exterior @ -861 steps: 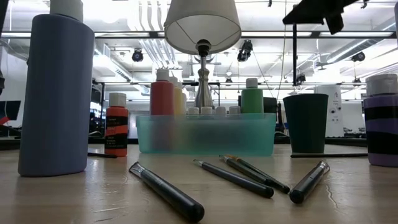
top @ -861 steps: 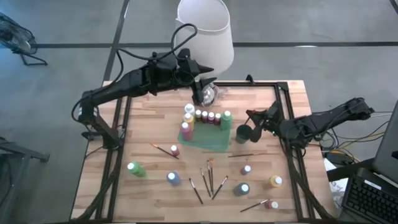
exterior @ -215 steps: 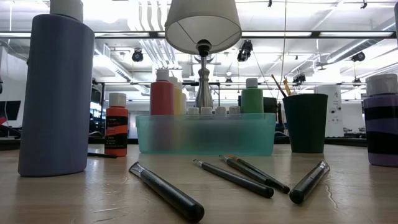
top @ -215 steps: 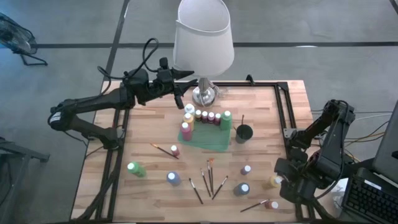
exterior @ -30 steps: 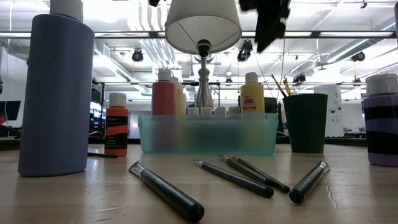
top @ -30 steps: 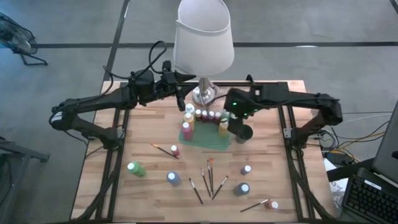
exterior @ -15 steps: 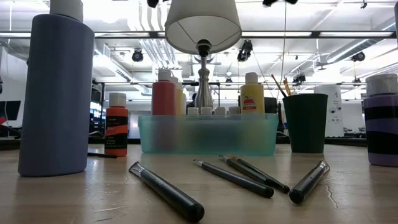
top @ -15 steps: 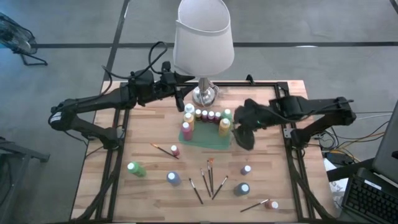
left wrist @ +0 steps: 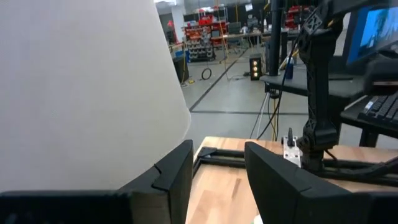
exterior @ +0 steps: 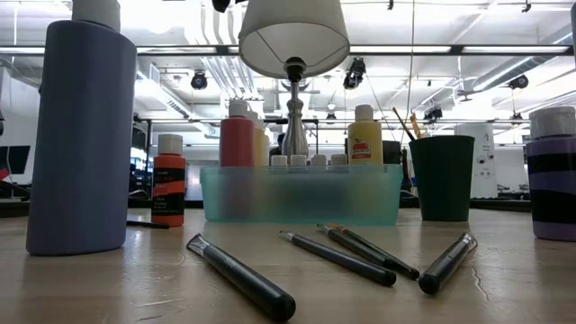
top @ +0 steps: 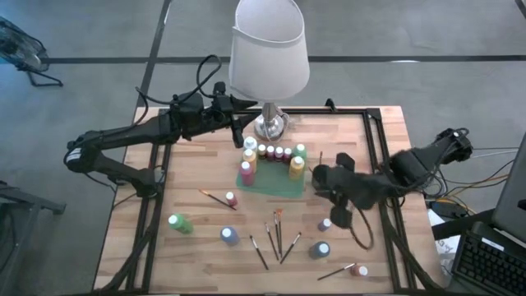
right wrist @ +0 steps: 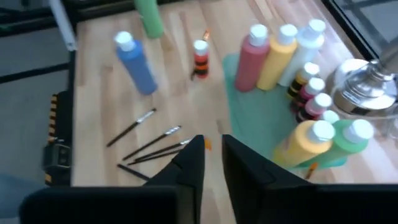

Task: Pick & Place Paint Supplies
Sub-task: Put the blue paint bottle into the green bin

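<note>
High view: the left hand (top: 237, 123) hovers beside the lamp (top: 269, 49); the right hand (top: 349, 215) hangs over the tabletop (top: 189, 247), near the dark cup (top: 321, 175). Paint bottles stand in the green tray (top: 283, 187); others, with paintbrushes (top: 275, 234), lie scattered.
Low view: tray (exterior: 301, 193), brushes (exterior: 337, 256).
Left wrist view: fingers (left wrist: 283, 180) parted, empty.
Right wrist view: fingers (right wrist: 189, 165) narrowly apart, holding nothing.

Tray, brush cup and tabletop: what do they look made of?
The tray looks like frosted teal plastic: the bottles behind its wall show through blurred. The brush cup is dark green, opaque and matte, probably plastic, though ceramic cannot be excluded. The tabletop is pale wood: parallel glued strips with grain.
</note>
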`<act>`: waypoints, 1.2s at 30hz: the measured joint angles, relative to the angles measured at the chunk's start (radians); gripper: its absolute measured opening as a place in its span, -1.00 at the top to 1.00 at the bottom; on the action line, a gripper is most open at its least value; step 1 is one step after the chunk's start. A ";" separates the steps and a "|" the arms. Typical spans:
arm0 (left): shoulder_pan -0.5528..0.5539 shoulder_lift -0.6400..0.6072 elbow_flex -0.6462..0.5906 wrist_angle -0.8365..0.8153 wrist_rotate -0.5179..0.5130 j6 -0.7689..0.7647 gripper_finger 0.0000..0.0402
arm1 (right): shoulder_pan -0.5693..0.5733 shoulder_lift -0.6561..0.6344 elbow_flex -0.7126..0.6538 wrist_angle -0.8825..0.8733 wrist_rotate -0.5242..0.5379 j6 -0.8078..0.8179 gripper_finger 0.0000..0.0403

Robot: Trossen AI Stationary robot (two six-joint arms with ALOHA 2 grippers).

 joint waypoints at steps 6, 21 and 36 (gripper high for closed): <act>-0.004 0.000 0.000 0.045 0.008 0.000 0.25 | 0.124 0.006 0.012 -0.017 0.010 0.058 0.94; -0.169 -0.021 0.064 0.133 -0.042 0.068 0.38 | 0.380 0.040 0.051 -0.093 0.003 0.140 0.96; -0.206 -0.102 0.072 0.132 -0.042 -0.004 0.38 | 0.436 0.116 0.046 -0.128 -0.105 0.019 0.93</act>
